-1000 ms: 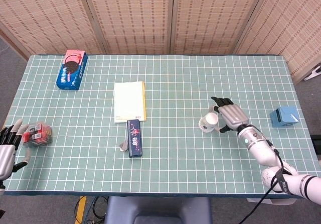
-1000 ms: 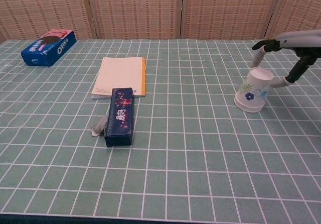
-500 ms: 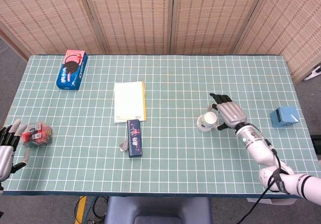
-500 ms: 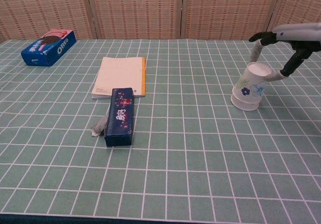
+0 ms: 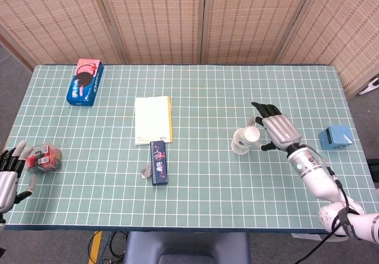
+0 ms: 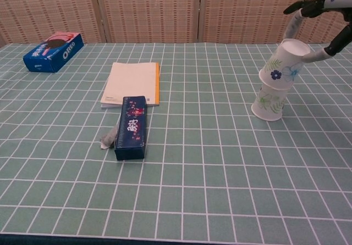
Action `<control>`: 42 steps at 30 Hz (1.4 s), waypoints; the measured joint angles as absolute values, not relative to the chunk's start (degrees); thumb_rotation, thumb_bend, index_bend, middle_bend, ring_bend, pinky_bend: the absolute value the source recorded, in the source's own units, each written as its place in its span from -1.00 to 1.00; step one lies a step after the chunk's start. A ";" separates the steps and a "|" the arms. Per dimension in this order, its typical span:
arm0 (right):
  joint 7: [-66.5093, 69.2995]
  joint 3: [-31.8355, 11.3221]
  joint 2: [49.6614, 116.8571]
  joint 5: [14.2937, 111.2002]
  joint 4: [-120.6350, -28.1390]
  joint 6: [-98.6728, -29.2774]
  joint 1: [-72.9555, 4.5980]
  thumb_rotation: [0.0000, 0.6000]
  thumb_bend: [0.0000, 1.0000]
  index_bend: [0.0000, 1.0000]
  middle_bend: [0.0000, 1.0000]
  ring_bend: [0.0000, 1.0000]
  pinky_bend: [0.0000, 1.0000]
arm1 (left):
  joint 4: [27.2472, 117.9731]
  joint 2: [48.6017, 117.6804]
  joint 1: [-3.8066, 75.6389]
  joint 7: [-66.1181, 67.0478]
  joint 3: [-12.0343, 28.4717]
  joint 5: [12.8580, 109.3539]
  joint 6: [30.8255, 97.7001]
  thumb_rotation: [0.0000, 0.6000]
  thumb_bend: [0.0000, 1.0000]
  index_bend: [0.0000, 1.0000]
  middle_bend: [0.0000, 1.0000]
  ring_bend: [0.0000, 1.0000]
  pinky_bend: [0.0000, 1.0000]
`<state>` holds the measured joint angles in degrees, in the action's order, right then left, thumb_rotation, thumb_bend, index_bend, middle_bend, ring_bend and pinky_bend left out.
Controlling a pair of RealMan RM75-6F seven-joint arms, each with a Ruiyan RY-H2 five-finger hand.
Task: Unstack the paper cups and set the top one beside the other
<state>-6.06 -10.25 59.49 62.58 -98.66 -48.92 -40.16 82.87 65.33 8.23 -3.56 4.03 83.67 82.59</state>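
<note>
At the right of the chest view, the right hand (image 6: 324, 14) pinches the top cup (image 6: 285, 62) near its upturned base and has it tilted and partly drawn off the bottom cup (image 6: 267, 103), which stands mouth-down on the checked table (image 6: 209, 162). The two cups overlap only at the top cup's rim, so the separating step looks to be in hand and nearly done. The next move probably calls for lifting the top cup fully clear without dragging the lower one over, then carrying it to a bare patch just beside it and setting it down level.

The left hand (image 5: 10, 172), at the lower left edge of the head view, holds nothing, its fingers spread, beside a small clear packet of red pieces (image 5: 44, 158).

The only readable writing is "OREO" on the blue biscuit box (image 6: 53, 51) at the upper left. The dark blue case (image 6: 131, 127) near the notepad (image 6: 132, 83) bears a pattern; its print is too small to read. Both cups carry floral prints, no words. The small blue box (image 5: 336, 137) at the right shows no legible label.
</note>
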 measured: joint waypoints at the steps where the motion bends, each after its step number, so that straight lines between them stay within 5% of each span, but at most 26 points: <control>1: -6.00 -10.33 58.67 62.73 -99.39 -49.39 -39.83 1.00 -0.41 -0.21 -1.00 -1.00 -1.00 | 82.88 65.37 8.25 -3.41 4.05 83.62 82.56 1.00 -0.01 -1.00 -1.00 -1.00 -1.00; 17: 0.18 -9.47 52.21 63.53 -97.41 -47.92 -35.91 1.00 -0.41 -0.21 -1.00 -1.00 -1.00 | 82.45 66.30 9.12 -1.67 4.62 81.67 80.39 1.00 -0.01 -1.00 -1.00 -1.00 -1.00; 42: 7.25 -7.11 65.95 66.07 -77.85 -38.16 -37.80 1.00 -0.41 -0.21 -1.00 -1.00 -1.00 | 82.72 65.62 8.66 -3.16 4.73 81.87 81.33 1.00 -0.01 -1.00 -1.00 -1.00 -1.00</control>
